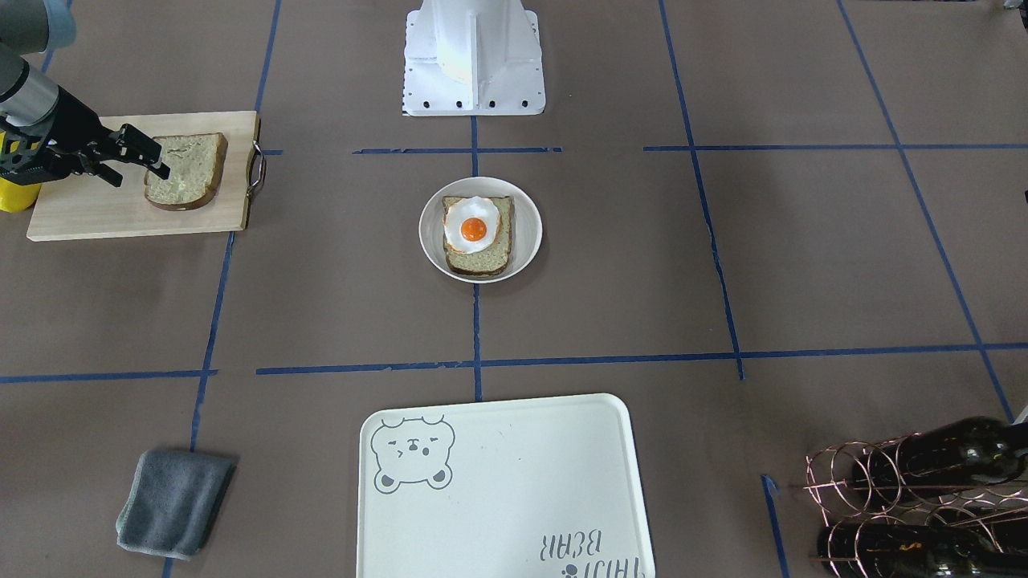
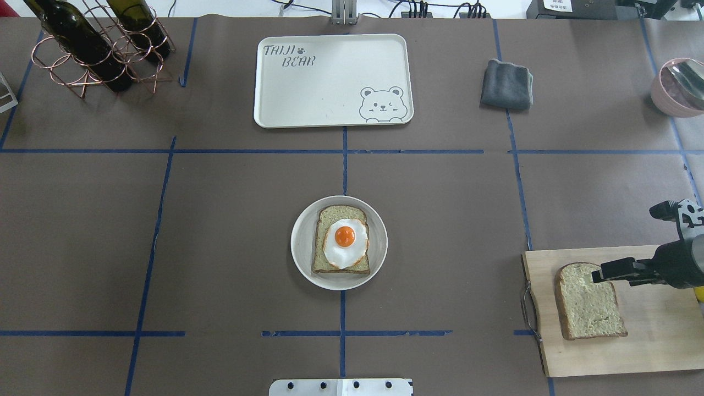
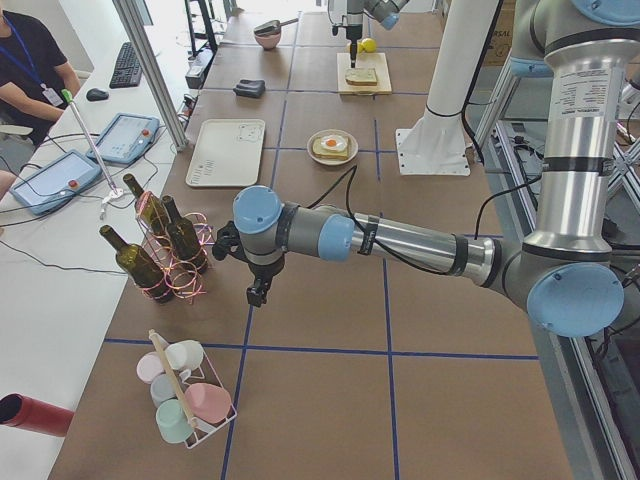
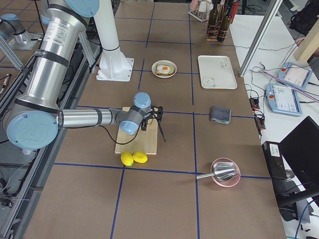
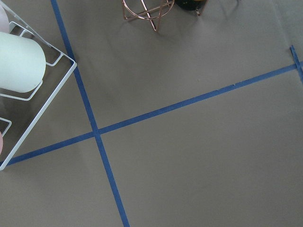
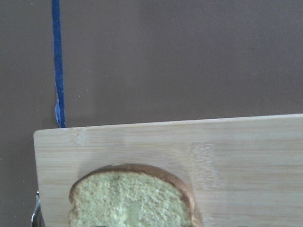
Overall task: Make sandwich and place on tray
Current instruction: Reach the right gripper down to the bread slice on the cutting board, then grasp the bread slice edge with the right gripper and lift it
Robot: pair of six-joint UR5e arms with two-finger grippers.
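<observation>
One bread slice (image 1: 186, 172) lies flat on the wooden cutting board (image 1: 96, 209), and shows in the overhead view (image 2: 588, 302) and the right wrist view (image 6: 132, 198). My right gripper (image 1: 161, 160) is open, its tips at that slice's edge (image 2: 599, 273). The second slice (image 2: 335, 212) lies on a small round white plate (image 2: 300, 242) with the fried egg (image 2: 345, 242) on top. The cream bear tray (image 2: 330, 82) stands beyond, with nothing on it. My left gripper (image 3: 257, 290) hangs well above the table near the bottle rack; I cannot tell whether it is open or shut.
A grey cloth (image 2: 506, 83) lies right of the tray. A copper rack with wine bottles (image 2: 93, 49) stands at the far left. A pink bowl (image 2: 679, 85) is far right. Two lemons (image 4: 133, 158) lie beside the board. A wire rack of cups (image 3: 185, 395) is near my left arm.
</observation>
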